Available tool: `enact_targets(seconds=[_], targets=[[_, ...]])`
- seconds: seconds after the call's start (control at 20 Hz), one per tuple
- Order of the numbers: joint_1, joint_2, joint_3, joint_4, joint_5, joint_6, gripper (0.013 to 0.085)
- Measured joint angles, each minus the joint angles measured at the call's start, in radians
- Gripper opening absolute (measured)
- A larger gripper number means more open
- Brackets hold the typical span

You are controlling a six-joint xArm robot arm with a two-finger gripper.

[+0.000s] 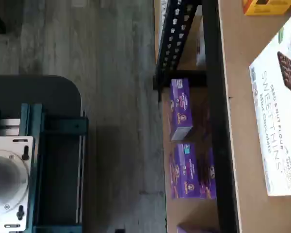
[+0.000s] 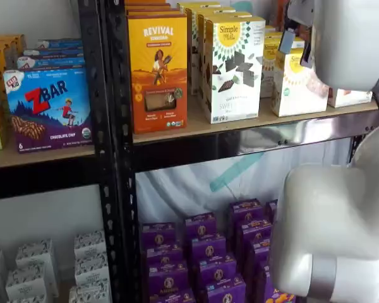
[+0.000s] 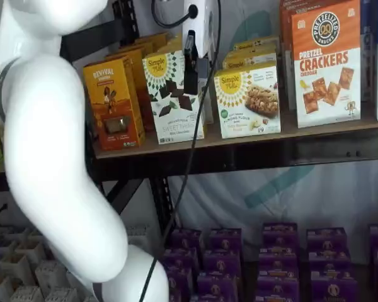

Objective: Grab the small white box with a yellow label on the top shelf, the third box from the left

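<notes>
Cream-white front on the small white box (image 3: 248, 99), yellow sunburst logo at its eleven o'clock, pale crumbly squares pictured at two. Pale tan board on the top shelf (image 3: 239, 139), glossy black rail along the front. At nine o'clock of it, the taller white carton (image 3: 174, 95) scattered with dark brown shapes, then an orange-yellow carton (image 3: 112, 104). My fingers (image 3: 190, 66) are black, my body white. Purple boxes (image 3: 277, 264) below.

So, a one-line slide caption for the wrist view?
Looking down past the top shelf: a Sweet Thins carton standing on the board, purple boxes on the level below.
</notes>
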Motion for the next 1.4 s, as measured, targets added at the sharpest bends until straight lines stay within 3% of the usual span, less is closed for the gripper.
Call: enact_targets(seconds=[0.15, 0.35, 0.55, 0.85, 1.2, 1.4], targets=[[0.023, 0.021, -0.023, -0.057, 0.006, 0.002, 0.085], [0.014, 0.037, -0.038, -0.056, 0.004, -0.006, 0.085], [-0.004, 0.055, -0.061, -0.026, 0.017, -0.011, 0.085], [-0.05, 0.044, -0.053, 0.074, -0.039, -0.018, 0.085], [-0.046, 0.039, -0.024, 0.087, -0.134, -0.024, 0.085], [-0.039, 0.072, -0.045, 0.085, -0.141, -0.021, 0.085]])
